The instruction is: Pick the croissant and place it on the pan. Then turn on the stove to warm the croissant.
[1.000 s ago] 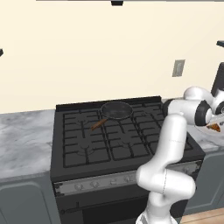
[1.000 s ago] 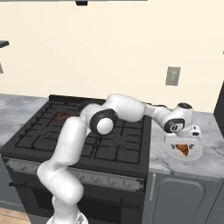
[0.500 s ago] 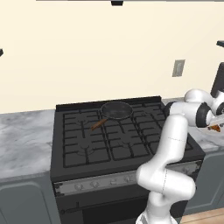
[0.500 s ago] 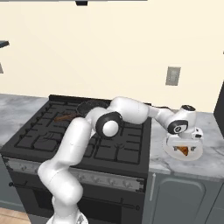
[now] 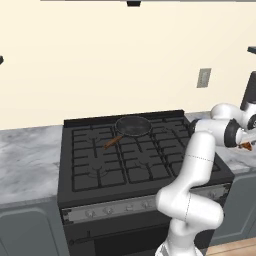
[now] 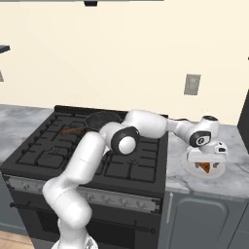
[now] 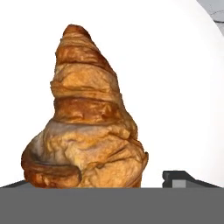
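Croissant [image 7: 85, 118] sits on the white plate [image 6: 188, 163] on the counter right of the stove [image 5: 140, 160]; looks light, flaky, crushable, so I'd pinch its thick middle gently; can't tell if fingers are open.

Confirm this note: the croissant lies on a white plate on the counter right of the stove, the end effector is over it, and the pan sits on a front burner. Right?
One detail is wrong. In the left base view the pan sits on a back burner of the stove, near the wall. The rest stands: the croissant lies on the white plate with the end effector over it.
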You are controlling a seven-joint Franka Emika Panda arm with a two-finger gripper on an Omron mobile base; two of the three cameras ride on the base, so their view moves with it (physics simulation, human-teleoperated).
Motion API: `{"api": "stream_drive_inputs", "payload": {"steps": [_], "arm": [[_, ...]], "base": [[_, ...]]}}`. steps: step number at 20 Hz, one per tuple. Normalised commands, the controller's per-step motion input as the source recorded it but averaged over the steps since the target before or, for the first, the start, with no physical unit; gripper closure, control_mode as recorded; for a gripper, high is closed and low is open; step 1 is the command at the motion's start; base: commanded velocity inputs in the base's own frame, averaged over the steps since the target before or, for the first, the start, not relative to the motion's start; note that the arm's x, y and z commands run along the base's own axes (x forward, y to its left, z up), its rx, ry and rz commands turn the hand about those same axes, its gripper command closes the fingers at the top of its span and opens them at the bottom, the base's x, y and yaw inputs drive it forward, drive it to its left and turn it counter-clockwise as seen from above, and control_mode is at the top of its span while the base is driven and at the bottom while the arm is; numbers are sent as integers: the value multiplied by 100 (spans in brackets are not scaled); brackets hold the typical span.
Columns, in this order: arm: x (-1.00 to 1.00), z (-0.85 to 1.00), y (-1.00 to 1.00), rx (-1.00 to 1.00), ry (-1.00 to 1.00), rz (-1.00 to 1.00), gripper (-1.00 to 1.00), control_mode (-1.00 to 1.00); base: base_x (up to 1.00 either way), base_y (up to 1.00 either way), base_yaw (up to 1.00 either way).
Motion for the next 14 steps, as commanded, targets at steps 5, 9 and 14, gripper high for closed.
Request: {"api": "stream_drive_inputs", "payload": {"steps": [5, 9, 14], "arm": [[3, 0, 0, 1, 8, 0, 100, -100], [-19, 0, 18, 2, -2, 2, 100, -100], [-22, 0, 88, 0, -31, 26, 100, -100]], "base": [[0, 0, 0], [0, 0, 0], [0, 0, 0]]}}
